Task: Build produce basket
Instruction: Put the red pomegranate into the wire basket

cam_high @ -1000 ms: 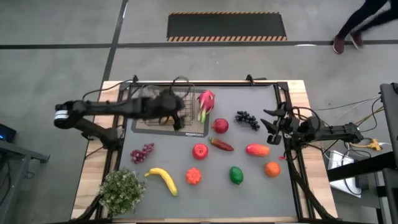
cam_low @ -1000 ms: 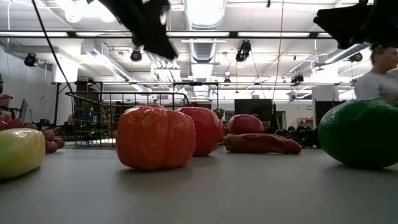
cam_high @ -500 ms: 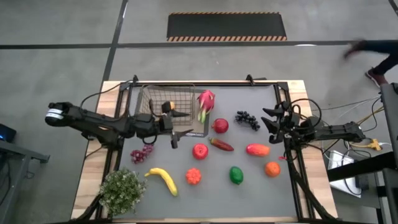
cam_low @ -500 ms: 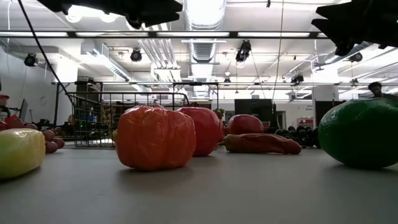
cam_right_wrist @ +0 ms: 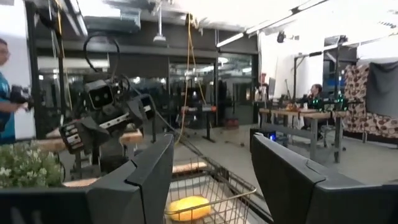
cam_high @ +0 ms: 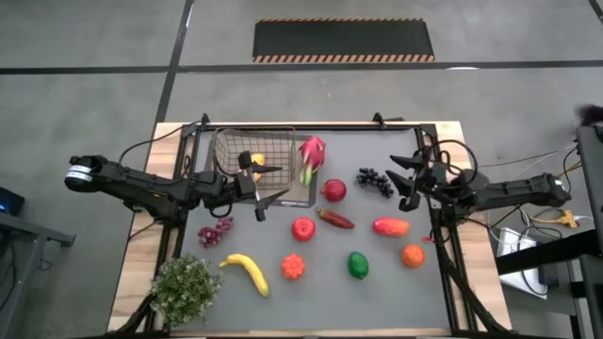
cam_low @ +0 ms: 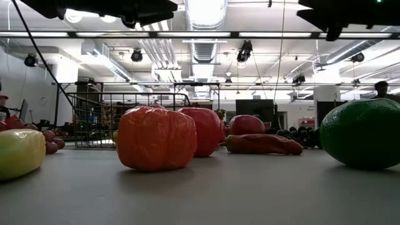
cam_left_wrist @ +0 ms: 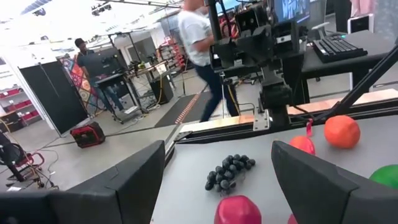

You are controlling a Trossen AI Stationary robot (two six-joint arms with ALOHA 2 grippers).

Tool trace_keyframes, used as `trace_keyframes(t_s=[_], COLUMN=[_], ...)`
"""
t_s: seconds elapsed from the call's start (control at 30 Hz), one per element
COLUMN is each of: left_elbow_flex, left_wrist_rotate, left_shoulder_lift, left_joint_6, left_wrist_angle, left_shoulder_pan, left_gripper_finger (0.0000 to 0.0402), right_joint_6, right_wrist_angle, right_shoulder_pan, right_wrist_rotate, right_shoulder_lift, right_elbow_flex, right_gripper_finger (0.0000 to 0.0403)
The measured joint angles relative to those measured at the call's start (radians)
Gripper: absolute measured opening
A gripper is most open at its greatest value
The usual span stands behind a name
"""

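The dark wire basket [cam_high: 236, 151] stands at the table's far left on a flat mat and holds a yellow fruit [cam_high: 251, 160]; the basket also shows in the right wrist view [cam_right_wrist: 214, 186]. My left gripper [cam_high: 273, 184] is open and empty at the basket's near right corner, pointing level toward the table's right. My right gripper [cam_high: 398, 179] is open and empty at the right edge, beside the black grapes [cam_high: 374, 181]. The pink dragon fruit [cam_high: 312, 155] lies right of the basket. Apples [cam_high: 334, 190], a banana [cam_high: 247, 271] and other produce lie on the table.
Red apple [cam_high: 302, 228], red chili [cam_high: 335, 219], mango [cam_high: 390, 226], orange [cam_high: 412, 255], green fruit [cam_high: 358, 265], orange pepper [cam_high: 293, 266] and purple grapes [cam_high: 215, 232] are spread over the grey table. A potted plant [cam_high: 185, 287] stands at the near left corner. People move in the room behind.
My left gripper has drawn back from over the basket toward the table's near edge and tipped up from pointing down to level. The yellow fruit now shows in the basket. My right gripper has gone a little toward the table's left.
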State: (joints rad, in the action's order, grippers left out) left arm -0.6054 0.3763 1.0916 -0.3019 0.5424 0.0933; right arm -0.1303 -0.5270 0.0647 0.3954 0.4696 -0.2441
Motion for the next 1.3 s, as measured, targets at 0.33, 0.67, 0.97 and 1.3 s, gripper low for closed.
trace_keyframes(t_s=[0.33,0.67,0.97,1.3], left_elbow_flex=[0.031,0.029,0.027,0.052], left_wrist_rotate=[0.0,0.0,0.0,0.002], left_shoulder_lift=[0.0,-0.002,-0.069,-0.12], left_joint_6=[0.008,-0.019,-0.022,0.008], left_wrist_angle=[0.009,0.016,0.025,0.013], left_shoulder_pan=[0.0,0.0,0.0,0.0], left_gripper_finger=[0.0276,0.0276,0.0276,0.0276], right_joint_6=[0.064,0.183,0.359,0.426], right_wrist_angle=[0.278,0.795,1.163,1.497], right_shoulder_pan=[0.0,-0.006,-0.076,-0.167], right_wrist_rotate=[0.152,0.176,0.027,-0.1], right_shoulder_lift=[0.234,0.43,0.572,0.827], right_elbow_flex=[-0.255,-0.534,-0.778,-1.019], right_gripper_finger=[0.0203,0.0203,0.0204,0.0301])
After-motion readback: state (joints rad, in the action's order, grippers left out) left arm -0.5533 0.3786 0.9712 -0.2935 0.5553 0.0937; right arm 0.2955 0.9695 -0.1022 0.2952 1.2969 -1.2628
